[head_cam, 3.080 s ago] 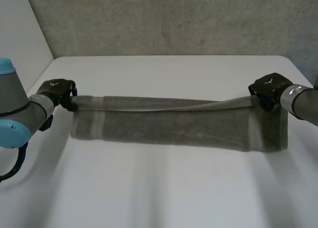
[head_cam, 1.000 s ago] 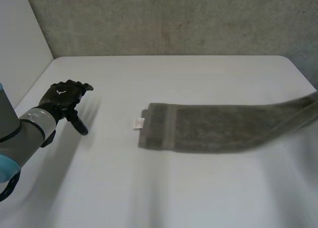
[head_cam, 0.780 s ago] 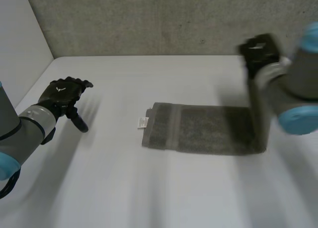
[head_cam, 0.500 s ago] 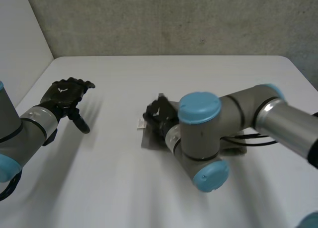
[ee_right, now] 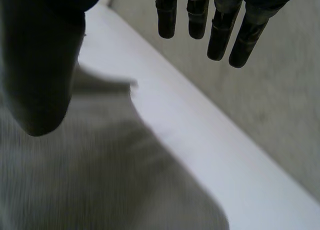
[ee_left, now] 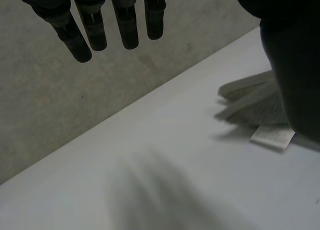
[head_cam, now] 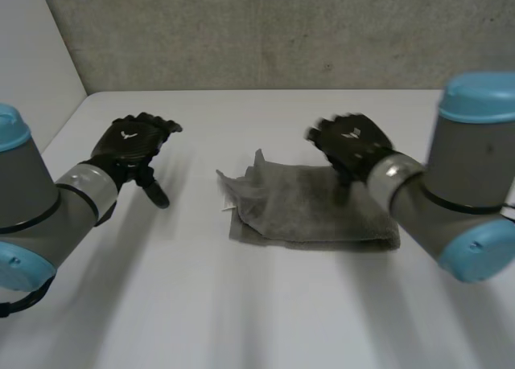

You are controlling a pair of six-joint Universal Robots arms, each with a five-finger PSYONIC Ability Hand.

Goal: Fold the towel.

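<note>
towel (head_cam: pixel 310 212) lies doubled over mid-table (head_cam: pixel 241 305), its end toward the left hand (head_cam: pixel 133 140) rumpled; right hand (head_cam: pixel 350 140) hovers above it, left hand apart, both straight-fingered and empty; fold looks laid, next probably squaring and flattening that ragged end.
</note>
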